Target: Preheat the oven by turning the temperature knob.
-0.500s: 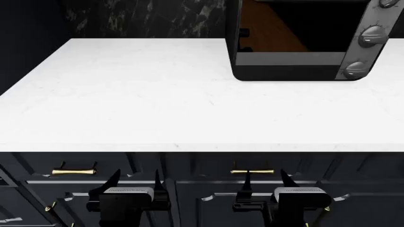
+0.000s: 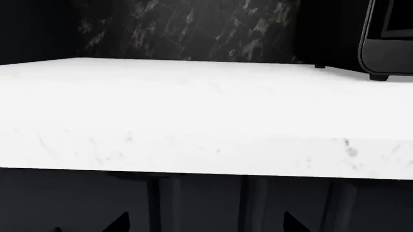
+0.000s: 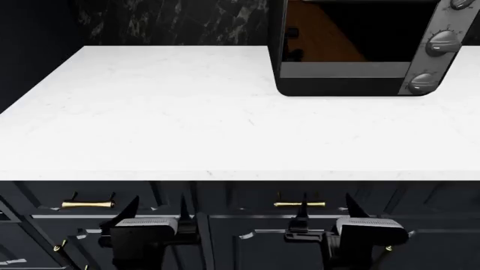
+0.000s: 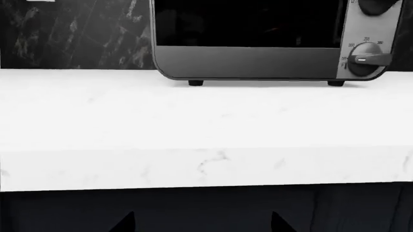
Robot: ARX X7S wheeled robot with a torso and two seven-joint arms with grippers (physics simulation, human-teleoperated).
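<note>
Hovering low before the cabinets (image 3: 225, 225), the left end effector (image 3: 157, 212) and right end effector (image 3: 327, 211) are both gaping empty. The oven and knob are showing at the back right of the surface (image 3: 150, 112). We're probably at the approaching step, and the next move is calling for rising toward that oven.

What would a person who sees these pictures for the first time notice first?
The wide white marble countertop fills most of the head view, bright against the dark backsplash and cabinets. At its back right stands a small countertop oven with grey knobs down its right side. Below the counter edge, the left tool and right tool sit low before the drawers with brass handles.
</note>
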